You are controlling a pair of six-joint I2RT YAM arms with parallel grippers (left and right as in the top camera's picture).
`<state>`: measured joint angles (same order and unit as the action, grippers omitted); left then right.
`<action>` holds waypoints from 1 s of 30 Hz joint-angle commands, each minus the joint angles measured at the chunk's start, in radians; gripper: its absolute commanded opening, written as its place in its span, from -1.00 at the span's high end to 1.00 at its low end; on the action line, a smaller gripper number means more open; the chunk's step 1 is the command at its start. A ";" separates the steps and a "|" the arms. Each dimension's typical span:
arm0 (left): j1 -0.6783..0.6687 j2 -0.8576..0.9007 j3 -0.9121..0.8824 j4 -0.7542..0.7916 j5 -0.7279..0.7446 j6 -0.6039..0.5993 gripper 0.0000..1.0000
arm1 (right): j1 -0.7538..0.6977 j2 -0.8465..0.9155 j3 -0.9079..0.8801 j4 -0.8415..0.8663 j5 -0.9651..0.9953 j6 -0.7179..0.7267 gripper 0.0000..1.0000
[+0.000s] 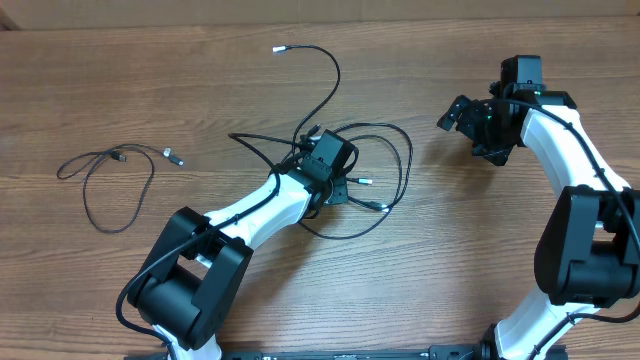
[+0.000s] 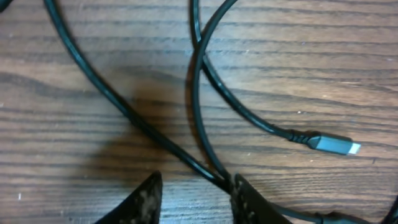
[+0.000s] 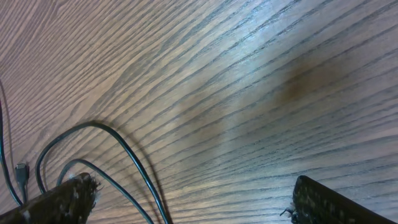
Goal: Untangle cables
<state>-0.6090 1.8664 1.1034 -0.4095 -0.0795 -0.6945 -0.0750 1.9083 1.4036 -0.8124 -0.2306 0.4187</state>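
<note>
A wooden desk (image 1: 150,80) seen from above. A tangle of thin black cables (image 1: 365,182) lies near the desk's middle, with the left jaws lowered over it. The left jaws stand narrowly parted on bare wood, and two crossing cords (image 2: 194,106) touch one fingertip (image 2: 249,202). A separate looped cable (image 1: 120,157) lies toward the left edge. The right jaws hover wide apart, holding nothing, toward the right edge.

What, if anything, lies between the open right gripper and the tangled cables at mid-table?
Nothing visible. Only bare table separates the right gripper from the nearest loop of the tangled cables. The left gripper is over the tangle's middle, not in that path.
</note>
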 commanded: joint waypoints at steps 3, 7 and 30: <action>-0.005 0.012 -0.004 -0.012 0.029 -0.047 -0.02 | 0.001 -0.025 0.016 0.002 0.005 0.000 -1.00; -0.005 0.012 -0.004 -0.009 0.075 -0.047 0.01 | 0.001 -0.025 0.016 0.002 0.005 0.000 -1.00; -0.005 0.012 -0.004 0.020 0.106 -0.047 0.15 | 0.001 -0.025 0.016 0.002 0.005 0.000 -1.00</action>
<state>-0.6090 1.8664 1.1038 -0.3954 0.0193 -0.7341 -0.0750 1.9083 1.4036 -0.8120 -0.2306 0.4187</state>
